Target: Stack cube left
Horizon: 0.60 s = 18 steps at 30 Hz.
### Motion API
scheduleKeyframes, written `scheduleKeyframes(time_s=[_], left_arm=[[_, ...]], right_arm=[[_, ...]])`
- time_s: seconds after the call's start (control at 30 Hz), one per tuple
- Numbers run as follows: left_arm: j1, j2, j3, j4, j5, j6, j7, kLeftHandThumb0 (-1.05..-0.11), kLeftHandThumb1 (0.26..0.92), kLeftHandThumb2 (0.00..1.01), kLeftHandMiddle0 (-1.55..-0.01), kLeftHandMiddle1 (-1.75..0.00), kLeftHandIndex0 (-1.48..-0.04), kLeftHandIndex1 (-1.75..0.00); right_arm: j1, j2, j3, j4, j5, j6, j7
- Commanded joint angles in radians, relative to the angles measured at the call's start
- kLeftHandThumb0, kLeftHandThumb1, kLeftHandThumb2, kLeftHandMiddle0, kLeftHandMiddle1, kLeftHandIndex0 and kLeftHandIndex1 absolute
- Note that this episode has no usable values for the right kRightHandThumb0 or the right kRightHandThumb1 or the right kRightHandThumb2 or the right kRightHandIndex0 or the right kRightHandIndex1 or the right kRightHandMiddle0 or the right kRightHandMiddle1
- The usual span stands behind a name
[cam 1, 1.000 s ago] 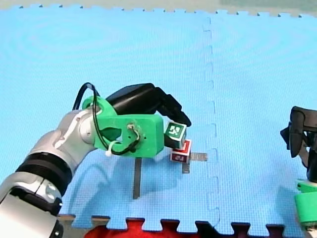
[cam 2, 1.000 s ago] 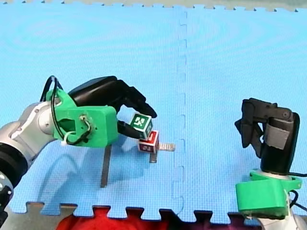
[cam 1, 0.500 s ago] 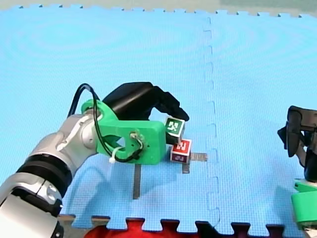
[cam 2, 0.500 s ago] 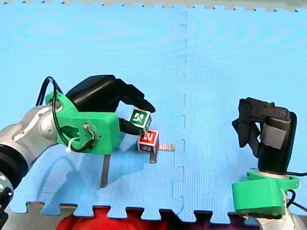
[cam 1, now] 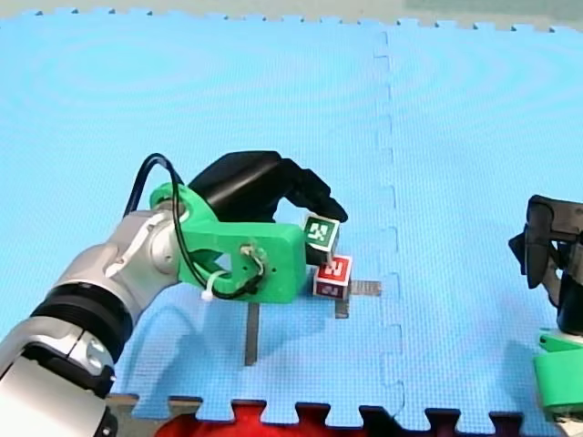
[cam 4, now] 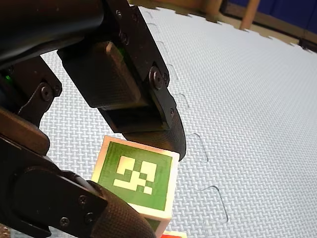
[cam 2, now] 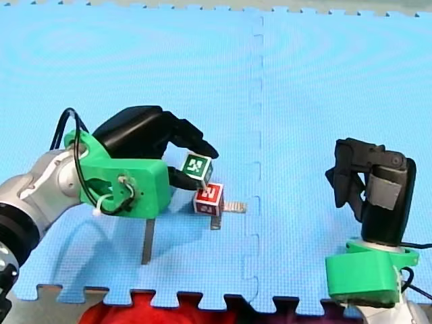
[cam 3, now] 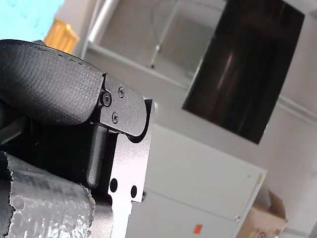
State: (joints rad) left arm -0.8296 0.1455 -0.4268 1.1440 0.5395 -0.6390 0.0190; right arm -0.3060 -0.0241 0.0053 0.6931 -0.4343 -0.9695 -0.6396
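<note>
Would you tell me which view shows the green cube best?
The second wrist view: the green cube sits close, its marker plain, in the left hand. Both head views show it small, by the red cube.

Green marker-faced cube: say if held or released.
Held: left hand pinches the green marker-faced cube, tilted, above the red cube. Right hand: lower right.

upper cube (cam 2: 196,165) in left hand (cam 2: 152,138) | just above lower cube (cam 2: 210,200) on mat (cam 2: 304,88) | right hand (cam 2: 368,185) well right
</note>
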Motion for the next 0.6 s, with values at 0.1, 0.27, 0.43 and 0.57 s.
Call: scheduleKeyframes(time_s=[0.1,0.27,0.43,0.57], left_arm=[[-0.009,0.000,-0.001,0.000,0.000,-0.001,0.000,-0.492,0.784,0.00,-0.91,-1.75,-1.30,0.00],[-0.012,0.000,-0.001,-0.005,-0.003,-0.004,-0.009,-0.492,0.786,0.00,-0.91,-1.75,-1.30,0.00],[-0.015,-0.001,0.001,-0.005,-0.008,-0.010,-0.025,-0.490,0.788,0.00,-0.91,-1.75,-1.30,0.00],[-0.017,-0.005,0.004,-0.004,-0.013,-0.015,-0.036,-0.486,0.788,0.00,-0.91,-1.75,-1.30,0.00]], right_arm=[[-0.006,-0.003,-0.002,0.001,-0.001,0.003,-0.012],[-0.005,-0.001,0.000,-0.003,-0.006,0.006,-0.020],[-0.008,0.001,0.002,-0.001,-0.009,0.011,-0.028],[-0.014,-0.002,0.003,0.008,-0.009,0.011,-0.033]])
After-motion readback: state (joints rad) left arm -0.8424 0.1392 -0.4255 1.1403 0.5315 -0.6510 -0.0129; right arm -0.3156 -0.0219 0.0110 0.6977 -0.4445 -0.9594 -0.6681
